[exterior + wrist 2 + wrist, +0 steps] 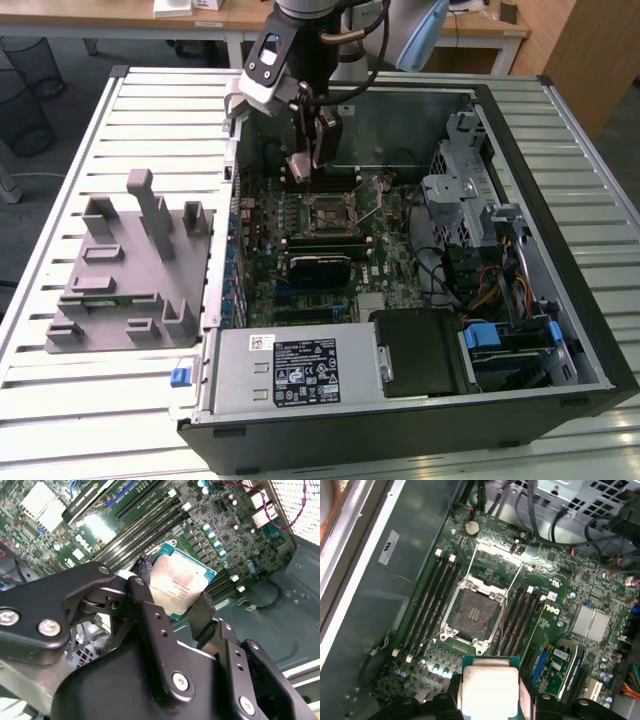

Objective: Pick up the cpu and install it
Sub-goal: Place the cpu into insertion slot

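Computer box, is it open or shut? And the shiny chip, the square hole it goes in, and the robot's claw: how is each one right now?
computer case: lying on its side, side cover off, open.
gripper: shut on the cpu.
cpu: lifted, held above the motherboard, not yet in the socket.
socket: empty, its metal frame flipped open.

The cpu point(181, 586) is a small flat square with a pale silvery lid and a thin darker rim, edged in green. It is pinched by two opposite edges in the gripper point(490, 692), lifted clear of the motherboard. In the exterior view it hangs at about eleven o'clock from the open socket point(330, 213).
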`<state>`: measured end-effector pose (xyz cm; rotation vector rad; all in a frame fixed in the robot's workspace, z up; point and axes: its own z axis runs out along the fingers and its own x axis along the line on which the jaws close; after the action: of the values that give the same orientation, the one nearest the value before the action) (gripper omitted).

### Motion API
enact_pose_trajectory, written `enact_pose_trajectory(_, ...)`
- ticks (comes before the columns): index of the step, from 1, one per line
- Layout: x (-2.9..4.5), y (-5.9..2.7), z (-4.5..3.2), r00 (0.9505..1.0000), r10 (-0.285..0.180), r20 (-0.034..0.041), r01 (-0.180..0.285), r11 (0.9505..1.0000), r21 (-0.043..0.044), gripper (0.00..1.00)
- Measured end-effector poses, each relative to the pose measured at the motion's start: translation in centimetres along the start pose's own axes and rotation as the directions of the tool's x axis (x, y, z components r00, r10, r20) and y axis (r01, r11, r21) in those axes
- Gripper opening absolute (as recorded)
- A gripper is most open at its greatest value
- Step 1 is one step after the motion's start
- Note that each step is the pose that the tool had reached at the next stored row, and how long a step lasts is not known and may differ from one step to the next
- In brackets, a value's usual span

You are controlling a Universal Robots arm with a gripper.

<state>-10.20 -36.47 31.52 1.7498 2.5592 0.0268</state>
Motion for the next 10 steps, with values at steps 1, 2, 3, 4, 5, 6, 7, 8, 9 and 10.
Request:
enact_pose_trajectory(1, 0.01, 0.00, 0.06, 0.9999, 0.012, 0.0005, -0.012, 0.9999, 0.0002, 0.54)
enact_pose_trajectory(2, 0.03, 0.01, 0.12, 0.9997, 0.024, 0.0010, -0.024, 0.9997, 0.0005, 0.54)
enact_pose_trajectory(3, 0.04, 0.01, 0.18, 0.9993, 0.037, 0.0014, -0.037, 0.9993, 0.0009, 0.54)
enact_pose_trajectory(4, 0.06, 0.01, 0.24, 0.9988, 0.049, 0.0019, -0.049, 0.9988, 0.0011, 0.54)
enact_pose_trajectory(5, 0.07, 0.02, 0.29, 0.9981, 0.061, 0.0024, -0.061, 0.9981, 0.0013, 0.54)
enact_pose_trajectory(6, 0.09, 0.03, 0.34, 0.9973, 0.073, 0.0028, -0.073, 0.9974, 0.0016, 0.54)
enact_pose_trajectory(7, 0.10, 0.04, 0.39, 0.9965, 0.084, 0.0032, -0.084, 0.9965, 0.0018, 0.54)
enact_pose_trajectory(8, 0.12, 0.07, 0.42, 0.9956, 0.093, 0.0036, -0.093, 0.9957, 0.0020, 0.54)
enact_pose_trajectory(9, 0.14, 0.11, 0.46, 0.9949, 0.101, 0.0039, -0.101, 0.9949, 0.0021, 0.54)
enact_pose_trajectory(10, 0.16, 0.18, 0.48, 0.9943, 0.106, 0.0042, -0.106, 0.9943, 0.0023, 0.54)
